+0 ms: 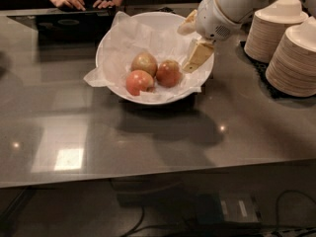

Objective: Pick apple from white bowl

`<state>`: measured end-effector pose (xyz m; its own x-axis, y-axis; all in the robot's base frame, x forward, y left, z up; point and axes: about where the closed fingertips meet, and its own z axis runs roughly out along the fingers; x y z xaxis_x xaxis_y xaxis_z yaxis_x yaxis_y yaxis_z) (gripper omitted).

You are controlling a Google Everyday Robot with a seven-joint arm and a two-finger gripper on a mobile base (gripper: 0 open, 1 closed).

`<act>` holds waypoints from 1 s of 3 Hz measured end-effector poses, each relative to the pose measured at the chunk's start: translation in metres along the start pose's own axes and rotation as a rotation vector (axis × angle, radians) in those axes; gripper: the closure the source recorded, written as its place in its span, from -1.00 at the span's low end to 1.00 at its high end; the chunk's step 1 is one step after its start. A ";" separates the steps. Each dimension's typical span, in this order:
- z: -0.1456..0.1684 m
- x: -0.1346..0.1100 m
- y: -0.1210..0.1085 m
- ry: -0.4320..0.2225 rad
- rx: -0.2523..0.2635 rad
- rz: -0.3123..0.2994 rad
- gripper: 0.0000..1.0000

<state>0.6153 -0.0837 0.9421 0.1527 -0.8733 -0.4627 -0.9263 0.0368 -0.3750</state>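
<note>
The white bowl point(163, 15), lined with crinkled white paper, stands on the grey table at the back centre. Three apples lie in it. The deep dull red apple point(169, 73) is the right one. A paler pink-red apple point(139, 82) lies at the front left and a yellow-tan apple point(144, 63) behind. My gripper point(184, 49) reaches in over the bowl's right rim, open. Its lower cream finger point(198, 56) points down-left, with its tip just right of the red apple. It holds nothing.
Two tall stacks of small beige disposable bowls point(270, 31) point(297, 58) stand close on the right, on a dark mat. A person's hands point(74, 1) rest at the far table edge, behind a dark flat panel point(69, 23). The table's front edge runs along the bottom.
</note>
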 end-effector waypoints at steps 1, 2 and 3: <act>0.004 -0.003 -0.005 0.000 0.003 -0.014 -0.04; 0.004 -0.003 -0.005 0.000 0.003 -0.014 -0.08; 0.018 -0.001 -0.001 -0.011 -0.018 -0.015 -0.38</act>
<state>0.6221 -0.0742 0.9282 0.1707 -0.8682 -0.4660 -0.9299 0.0144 -0.3675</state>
